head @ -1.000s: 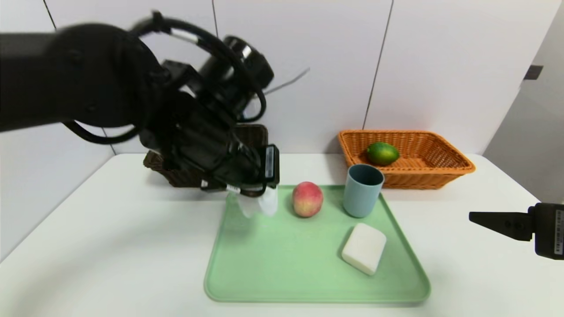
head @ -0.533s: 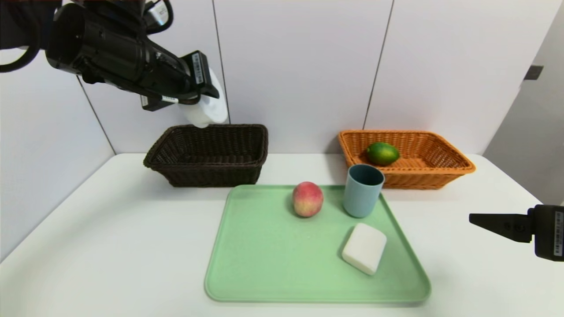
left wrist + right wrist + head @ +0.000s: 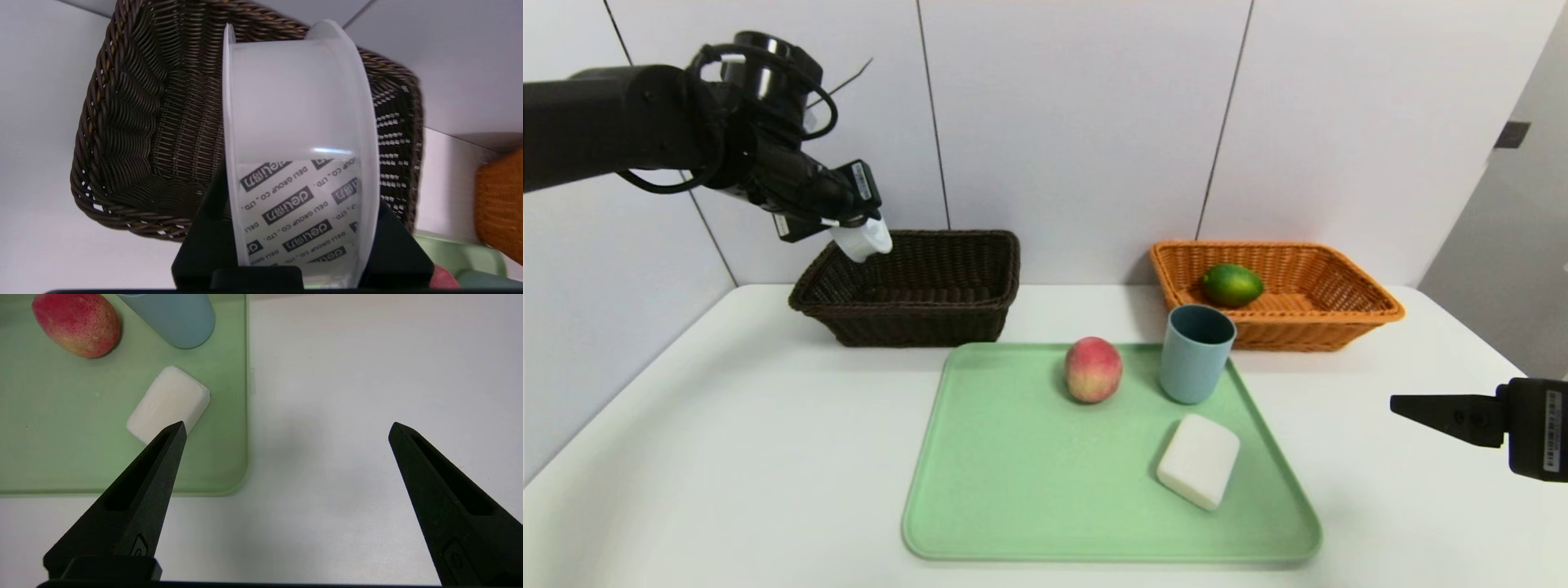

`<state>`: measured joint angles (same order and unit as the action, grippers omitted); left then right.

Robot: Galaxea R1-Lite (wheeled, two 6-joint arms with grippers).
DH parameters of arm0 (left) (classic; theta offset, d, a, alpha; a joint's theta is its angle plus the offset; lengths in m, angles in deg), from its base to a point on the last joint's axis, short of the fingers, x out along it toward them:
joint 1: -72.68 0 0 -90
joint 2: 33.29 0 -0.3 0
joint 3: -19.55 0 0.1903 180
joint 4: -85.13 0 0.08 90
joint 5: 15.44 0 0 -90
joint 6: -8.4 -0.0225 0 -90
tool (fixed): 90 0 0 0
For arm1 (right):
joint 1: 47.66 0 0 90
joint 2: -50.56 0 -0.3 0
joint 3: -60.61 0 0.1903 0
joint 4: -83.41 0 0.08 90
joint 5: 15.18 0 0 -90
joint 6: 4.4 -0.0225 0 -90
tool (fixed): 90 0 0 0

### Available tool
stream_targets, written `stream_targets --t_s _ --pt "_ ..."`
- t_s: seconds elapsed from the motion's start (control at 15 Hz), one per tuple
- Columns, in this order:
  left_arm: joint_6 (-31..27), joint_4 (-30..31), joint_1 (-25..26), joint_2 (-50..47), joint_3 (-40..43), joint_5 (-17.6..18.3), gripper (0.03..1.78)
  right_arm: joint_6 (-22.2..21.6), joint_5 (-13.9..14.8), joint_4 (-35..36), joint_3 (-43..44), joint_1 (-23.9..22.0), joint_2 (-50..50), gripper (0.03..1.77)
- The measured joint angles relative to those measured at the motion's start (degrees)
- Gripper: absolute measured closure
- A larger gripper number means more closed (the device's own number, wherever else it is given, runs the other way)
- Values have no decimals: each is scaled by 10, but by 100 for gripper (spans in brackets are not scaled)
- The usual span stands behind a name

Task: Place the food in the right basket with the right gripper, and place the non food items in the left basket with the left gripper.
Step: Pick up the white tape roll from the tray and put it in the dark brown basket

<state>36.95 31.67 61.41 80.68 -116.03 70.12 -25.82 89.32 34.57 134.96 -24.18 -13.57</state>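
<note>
Cup blocks orange basket's near side — tray's front-left bare.

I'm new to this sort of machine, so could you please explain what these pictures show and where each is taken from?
This is a two-armed robot. One camera on its head looks forward and down; each wrist carries another.

The left claw grips a white plastic spool above the dark brown basket. The wrist picture filled by that spool comes from this arm.

The other wrist picture shows the right claw, open with nothing between its fingers, at the right side of the table.

On the green tray are a peach, a blue-grey cup and a white block. Behind, the orange basket holds a green citrus fruit.
</note>
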Motion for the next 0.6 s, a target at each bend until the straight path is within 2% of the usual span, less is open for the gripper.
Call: stream_targets --t_s 0.27,0.6 --pt "6 40 19 63 0 -1 122 -1 1 0 -5 -3 -4 9" --pt "1 57 28 107 0 -4 122 -1 1 6 -8 -10 -12 9"
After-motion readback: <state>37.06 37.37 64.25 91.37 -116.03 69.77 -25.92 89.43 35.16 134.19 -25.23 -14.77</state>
